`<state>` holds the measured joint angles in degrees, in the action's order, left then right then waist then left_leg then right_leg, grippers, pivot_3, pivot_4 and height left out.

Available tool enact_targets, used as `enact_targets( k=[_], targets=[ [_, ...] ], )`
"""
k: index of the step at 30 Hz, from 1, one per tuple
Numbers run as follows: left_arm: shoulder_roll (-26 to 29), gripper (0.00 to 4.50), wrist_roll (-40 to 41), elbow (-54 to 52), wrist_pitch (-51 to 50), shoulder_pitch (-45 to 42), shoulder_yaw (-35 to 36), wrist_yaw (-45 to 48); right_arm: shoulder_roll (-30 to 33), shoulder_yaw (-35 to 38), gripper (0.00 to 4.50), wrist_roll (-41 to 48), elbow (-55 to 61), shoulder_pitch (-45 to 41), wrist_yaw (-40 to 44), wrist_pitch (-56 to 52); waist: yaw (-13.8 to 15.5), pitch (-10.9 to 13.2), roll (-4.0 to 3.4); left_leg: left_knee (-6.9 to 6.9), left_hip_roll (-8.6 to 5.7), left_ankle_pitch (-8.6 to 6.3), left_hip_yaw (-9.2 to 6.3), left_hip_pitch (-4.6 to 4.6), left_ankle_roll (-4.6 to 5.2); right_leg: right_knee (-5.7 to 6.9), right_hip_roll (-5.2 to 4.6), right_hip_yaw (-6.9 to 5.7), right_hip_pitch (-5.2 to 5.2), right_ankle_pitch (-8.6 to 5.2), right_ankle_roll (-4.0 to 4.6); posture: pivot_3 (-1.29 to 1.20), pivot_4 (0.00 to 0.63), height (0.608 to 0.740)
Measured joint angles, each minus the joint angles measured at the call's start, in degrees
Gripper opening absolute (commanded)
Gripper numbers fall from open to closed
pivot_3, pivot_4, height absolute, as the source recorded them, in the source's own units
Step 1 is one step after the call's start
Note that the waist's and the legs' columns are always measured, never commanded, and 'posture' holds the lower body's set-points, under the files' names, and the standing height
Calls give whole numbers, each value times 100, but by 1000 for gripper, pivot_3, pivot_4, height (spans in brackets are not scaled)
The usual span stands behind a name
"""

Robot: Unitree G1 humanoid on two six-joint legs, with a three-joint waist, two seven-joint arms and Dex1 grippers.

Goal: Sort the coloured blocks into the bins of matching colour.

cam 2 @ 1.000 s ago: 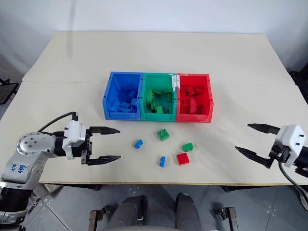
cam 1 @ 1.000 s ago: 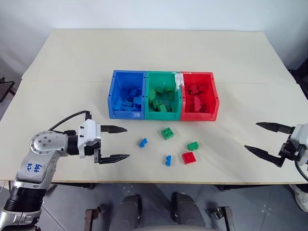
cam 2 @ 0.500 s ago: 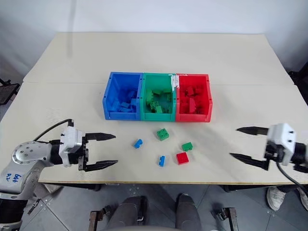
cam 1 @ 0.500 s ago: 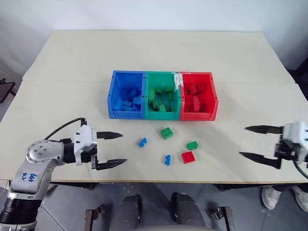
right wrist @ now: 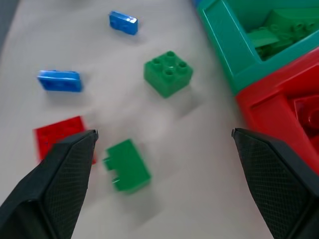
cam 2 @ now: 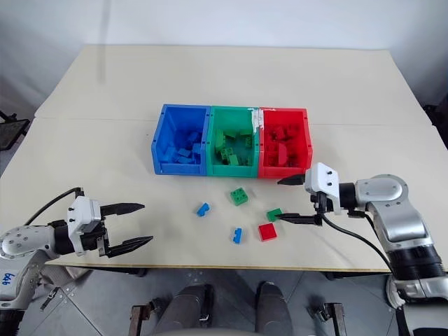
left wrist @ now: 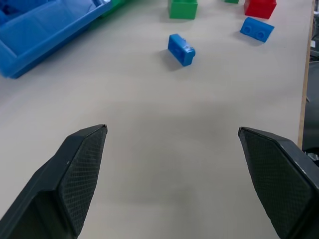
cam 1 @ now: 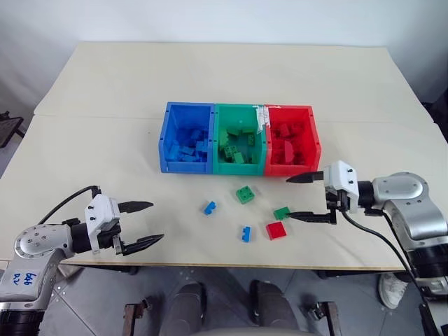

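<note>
Change since a second ago: my left gripper (cam 1: 142,223) has shifted a little to the left, staying in the lower left-centre of the head view, and my right gripper (cam 1: 299,198) has swung in from the far right edge to right of centre, just in front of the red bin (cam 1: 291,149). Bins and loose blocks lie where they lay before.

Going left to right: my left claw is spread wide and empty, its fingers (left wrist: 75,179) over bare tabletop, well apart from any block. Upper centre sit the blue bin (cam 1: 186,137), the green bin (cam 1: 239,138) and the red bin, touching side by side, each with bricks of its own colour inside. In front of them, loose on the table: a small blue block (cam 1: 208,207), a square green block (cam 1: 245,194), a second blue block (cam 1: 244,234), a red block (cam 1: 275,229) and a small green block (cam 1: 281,212).

My right claw is also fully spread and holds nothing. Its lower fingertip (cam 1: 294,215) ends just beside the small green block; I cannot tell whether it touches.
</note>
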<state>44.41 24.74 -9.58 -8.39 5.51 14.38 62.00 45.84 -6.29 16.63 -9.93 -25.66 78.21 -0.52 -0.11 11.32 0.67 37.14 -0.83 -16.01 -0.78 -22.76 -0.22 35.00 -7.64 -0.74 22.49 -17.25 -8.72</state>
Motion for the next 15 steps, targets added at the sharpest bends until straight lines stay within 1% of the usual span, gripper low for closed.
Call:
enact_targets(
  k=[6,11,13,15],
  targets=[
    [0,4471,86,-324,-117,15,34,6,-302,-295,4500,-200,-794,-289,527,525,-17,0,0,3,0,-3,10,-1,-8,-1,3,2,1,-1,1,0,150,740],
    [-3,4471,184,-531,-164,-223,-4,3,-489,-433,4500,-399,-1208,-490,619,868,-17,0,0,6,0,-2,11,0,-10,1,9,2,0,-1,1,0,150,740],
    [-43,4500,204,-592,-159,-331,-46,-3,-587,-451,4100,-463,-1319,-501,603,965,-16,0,0,6,-1,-2,11,0,-11,3,9,2,0,-1,1,0,150,740],
    [-92,4500,205,-595,-152,-398,-166,5,-654,-461,3518,-506,-1427,-500,602,1074,-16,0,0,6,-4,-1,12,0,-12,3,9,2,1,-1,1,0,150,740]
  ],
)
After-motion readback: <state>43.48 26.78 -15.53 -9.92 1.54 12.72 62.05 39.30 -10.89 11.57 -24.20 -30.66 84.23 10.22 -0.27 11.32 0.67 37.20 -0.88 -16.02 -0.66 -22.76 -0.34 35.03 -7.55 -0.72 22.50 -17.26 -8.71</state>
